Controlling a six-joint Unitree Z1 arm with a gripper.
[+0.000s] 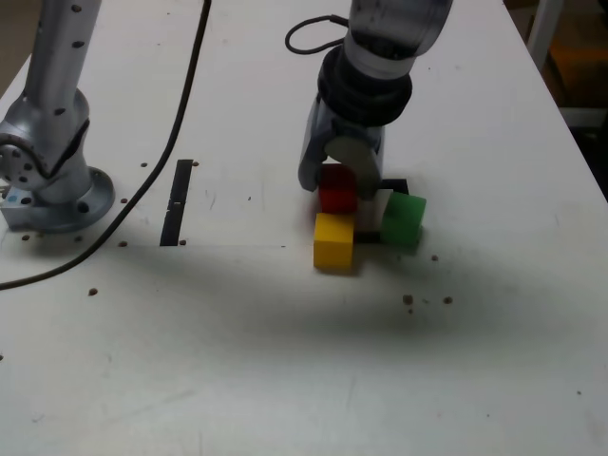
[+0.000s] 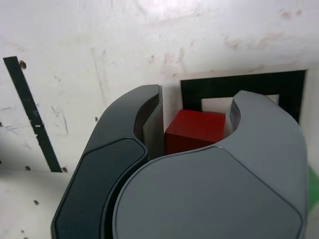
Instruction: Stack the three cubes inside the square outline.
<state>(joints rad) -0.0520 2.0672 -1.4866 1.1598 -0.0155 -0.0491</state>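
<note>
My gripper [image 1: 339,182] points down over the table and is shut on the red cube [image 1: 337,189], one jaw on each side of it. In the wrist view the red cube [image 2: 194,130] sits between the dark fingers [image 2: 149,114] over a corner of the square outline [image 2: 241,85]. The yellow cube [image 1: 333,241] lies on the table just in front of the red one. The green cube [image 1: 403,218] lies to the exterior view's right, at the outline's edge [image 1: 396,184]. The gripper and cubes hide most of the outline in the exterior view. I cannot tell whether the red cube is off the table.
A straight black tape strip [image 1: 177,201] lies to the exterior view's left. The arm's metal base [image 1: 52,180] stands at the far left, with a black cable [image 1: 157,157] trailing past it. Small dark specks [image 1: 408,300] dot the white table.
</note>
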